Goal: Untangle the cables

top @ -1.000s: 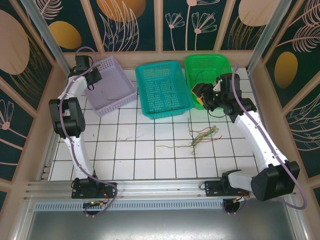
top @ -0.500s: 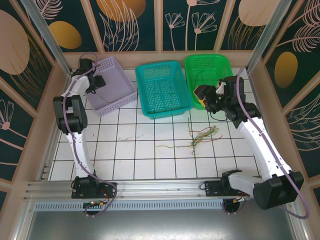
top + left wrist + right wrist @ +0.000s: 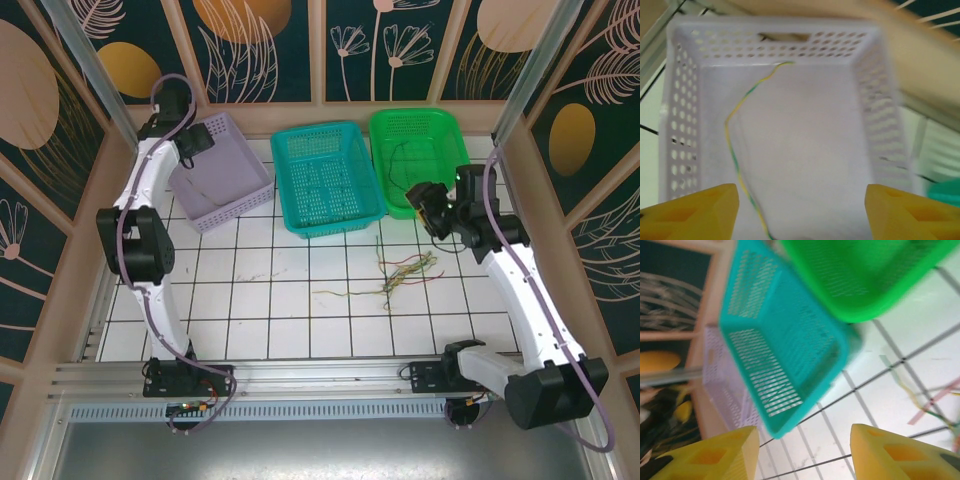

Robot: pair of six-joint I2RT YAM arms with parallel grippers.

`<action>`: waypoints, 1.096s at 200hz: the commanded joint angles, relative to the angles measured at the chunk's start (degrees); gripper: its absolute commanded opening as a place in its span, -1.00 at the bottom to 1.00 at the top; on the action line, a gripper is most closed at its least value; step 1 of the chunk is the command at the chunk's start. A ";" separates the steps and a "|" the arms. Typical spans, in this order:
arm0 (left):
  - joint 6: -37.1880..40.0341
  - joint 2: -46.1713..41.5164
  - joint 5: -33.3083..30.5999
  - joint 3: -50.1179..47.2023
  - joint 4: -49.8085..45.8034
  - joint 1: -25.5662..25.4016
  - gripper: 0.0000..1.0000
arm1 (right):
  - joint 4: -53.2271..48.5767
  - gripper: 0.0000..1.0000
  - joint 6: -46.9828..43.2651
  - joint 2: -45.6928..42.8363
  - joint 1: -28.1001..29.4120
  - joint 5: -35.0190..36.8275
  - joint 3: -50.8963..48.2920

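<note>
**Both end effectors open, nothing held**

The left gripper (image 3: 197, 140) is seen at the far left, held over the lilac basket (image 3: 252, 152). In its wrist view the left gripper (image 3: 800, 200) is spread wide: the two yellow fingertips (image 3: 700, 210) are set well apart, and nothing is clamped between them. A yellow-green cable (image 3: 734, 150) is laid loosely along the basket floor below, running from the far wall toward the near end, untouched by either finger.

The right gripper (image 3: 420, 198) is found at the near edge of the green basket (image 3: 410, 113), just right of the teal basket (image 3: 330, 128). In its own camera the right gripper (image 3: 805, 440) is likewise parted, with only tiled table (image 3: 290, 320) and basket seen between the fingers; no strand is gripped or touched.

A thin dark strand (image 3: 400, 150) is seen inside the green basket. The remaining cables (image 3: 400, 270), green, yellow and reddish, are left in a loose tangle on the table, near of the teal and green baskets and near-left of the right gripper.
</note>
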 commanded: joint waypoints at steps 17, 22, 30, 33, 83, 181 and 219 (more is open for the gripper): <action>-9.53 -16.48 9.83 -16.72 8.12 -9.58 0.13 | -4.24 -0.02 6.51 -5.33 -6.68 -0.08 -13.56; -11.04 -19.35 10.98 -19.99 9.87 -11.33 0.09 | -3.60 -0.02 7.17 -5.85 -7.05 -1.06 -15.46; -12.91 -22.72 12.75 -25.36 12.90 -14.57 0.04 | -2.76 -0.03 8.01 -6.45 -7.03 -1.94 -18.26; -13.29 -23.79 13.22 -27.32 14.02 -16.12 0.02 | -2.64 -0.03 8.30 -6.59 -7.00 -2.20 -19.12; -21.20 -34.78 15.77 -53.74 26.95 -38.88 -0.18 | 5.80 -0.02 13.26 -6.51 -1.27 -5.00 -30.18; -19.28 -30.80 14.22 -55.15 28.03 -49.12 -0.24 | 17.95 0.00 14.92 6.54 1.29 -1.09 -30.12; -19.08 -29.94 14.48 -53.10 27.35 -49.06 -0.28 | 19.84 -0.51 14.08 9.18 1.17 -0.29 -30.81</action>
